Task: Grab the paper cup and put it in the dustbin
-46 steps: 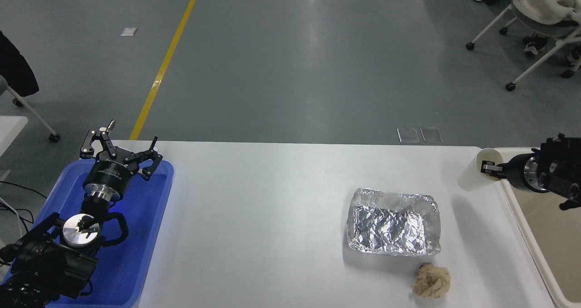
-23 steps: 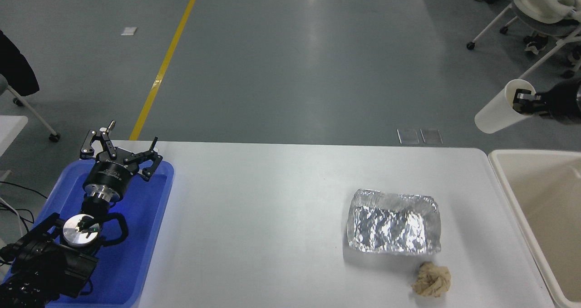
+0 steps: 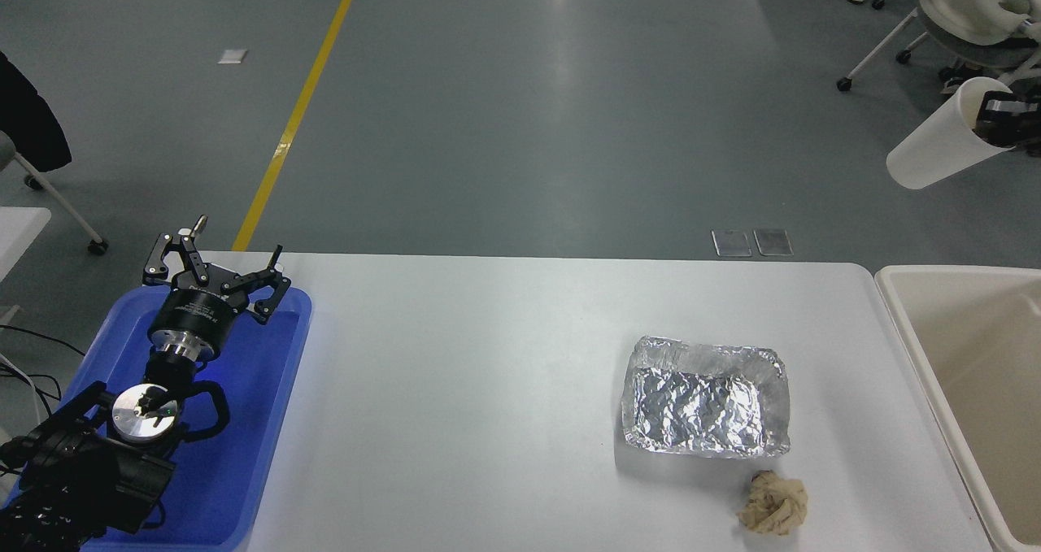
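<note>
The white paper cup (image 3: 939,144) hangs high in the air at the right edge, tilted with its rim toward the upper right. My right gripper (image 3: 994,113) is shut on its rim, one finger inside the cup; most of the arm is cut off by the frame edge. The cream-beige dustbin (image 3: 903,312) stands off the table's right end, below the cup, with only its left part in view. My left gripper (image 3: 213,267) is parked open over the blue tray at the lower left.
A foil tray (image 3: 706,399) lies on the white table's right half, with a crumpled tan paper ball (image 3: 773,503) in front of it. A blue plastic tray (image 3: 252,422) lies under the left arm. Wheeled chairs (image 3: 968,15) stand on the floor at the top right.
My right gripper has lifted the paper cup from table height near the table's right end, up and to the right, to high above the dustbin. The left arm has not moved.
</note>
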`<state>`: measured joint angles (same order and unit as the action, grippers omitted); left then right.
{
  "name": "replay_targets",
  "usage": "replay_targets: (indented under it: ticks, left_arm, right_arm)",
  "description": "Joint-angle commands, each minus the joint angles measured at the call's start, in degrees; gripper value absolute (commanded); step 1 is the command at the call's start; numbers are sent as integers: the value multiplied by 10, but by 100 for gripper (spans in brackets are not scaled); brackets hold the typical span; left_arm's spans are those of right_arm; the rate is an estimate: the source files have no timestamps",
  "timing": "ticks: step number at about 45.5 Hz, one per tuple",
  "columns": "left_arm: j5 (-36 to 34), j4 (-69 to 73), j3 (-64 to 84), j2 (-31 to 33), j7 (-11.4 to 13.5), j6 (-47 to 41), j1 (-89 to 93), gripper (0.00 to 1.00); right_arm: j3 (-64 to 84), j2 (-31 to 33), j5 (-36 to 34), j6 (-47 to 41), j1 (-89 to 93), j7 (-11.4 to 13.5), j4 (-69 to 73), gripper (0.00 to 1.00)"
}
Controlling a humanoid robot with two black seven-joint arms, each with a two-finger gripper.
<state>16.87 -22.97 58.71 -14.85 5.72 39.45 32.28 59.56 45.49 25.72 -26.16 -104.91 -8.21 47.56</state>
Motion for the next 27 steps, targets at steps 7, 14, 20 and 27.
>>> replay_targets:
  ticks: [7, 14, 20, 27]
  left_arm:
    - [0, 0, 0, 0, 0, -1, 0, 100]
    - [0, 0, 0, 0, 0, -1, 1, 100]
    - [0, -1, 0, 0, 0, -1, 0, 100]
    - [0, 0, 0, 0, 1, -1, 1, 100]
  right_arm:
    - [-22, -21, -8, 30, 230, 3, -253, 0]
    - [-58, -36, -8, 81, 341, 7, -344, 0]
    - [-119, -57, -8, 122, 422, 34, -401, 0]
    - [-194, -85, -8, 183, 511, 37, -439, 0]
